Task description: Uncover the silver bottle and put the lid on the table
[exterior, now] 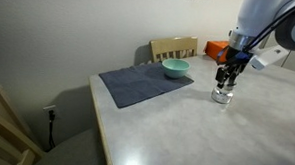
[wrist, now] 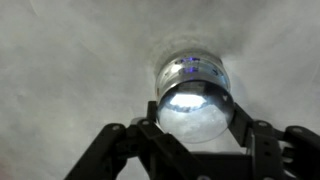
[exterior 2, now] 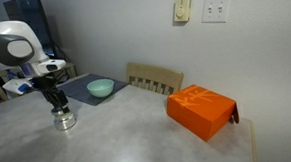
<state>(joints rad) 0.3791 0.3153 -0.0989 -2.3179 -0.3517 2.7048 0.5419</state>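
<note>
The silver bottle (exterior: 222, 96) stands upright on the pale grey table (exterior: 185, 134), to the right of the mat; it also shows in an exterior view (exterior 2: 64, 121). My gripper (exterior: 226, 76) hangs straight down over it. In the wrist view the two fingers of the gripper (wrist: 196, 114) press on both sides of the round shiny lid (wrist: 195, 100), with the bottle's body (wrist: 190, 68) showing below it. I cannot tell whether the lid is still seated on the bottle.
A teal bowl (exterior: 175, 68) sits on a dark blue-grey cloth mat (exterior: 137, 85) at the table's far side. An orange box (exterior 2: 200, 110) lies on the table's other end. A wooden chair (exterior 2: 155, 78) stands behind the table by the wall.
</note>
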